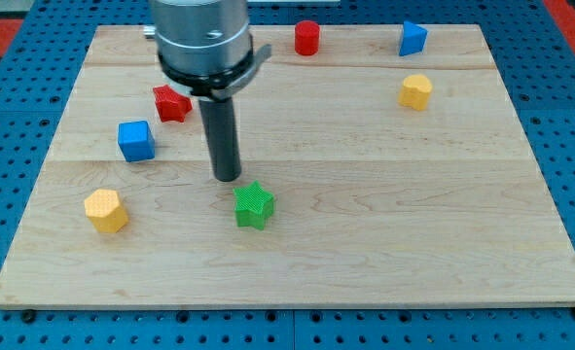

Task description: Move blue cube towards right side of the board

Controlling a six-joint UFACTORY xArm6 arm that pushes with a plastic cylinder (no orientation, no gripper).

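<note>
On the counter's [384, 243] left half sits the blue cube [136, 140]; it looks small, light and rigid, likely to slide easily yet twist if pushed off-centre; I judge its left face the place to press; my tip [228, 177] rests to its right, apart, just above the green star [254, 205]; no gripper shows, so nothing is held.

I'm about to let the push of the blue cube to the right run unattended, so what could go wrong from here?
1. My tip stands to the right of the blue cube, apart from it; pushing from here would not send it rightward, so I must first circle to its left.
2. The red star-shaped block sits close above the cube and could get nudged on the way round.
3. The green star block lies just lower right of my tip, near a rightward path.
</note>
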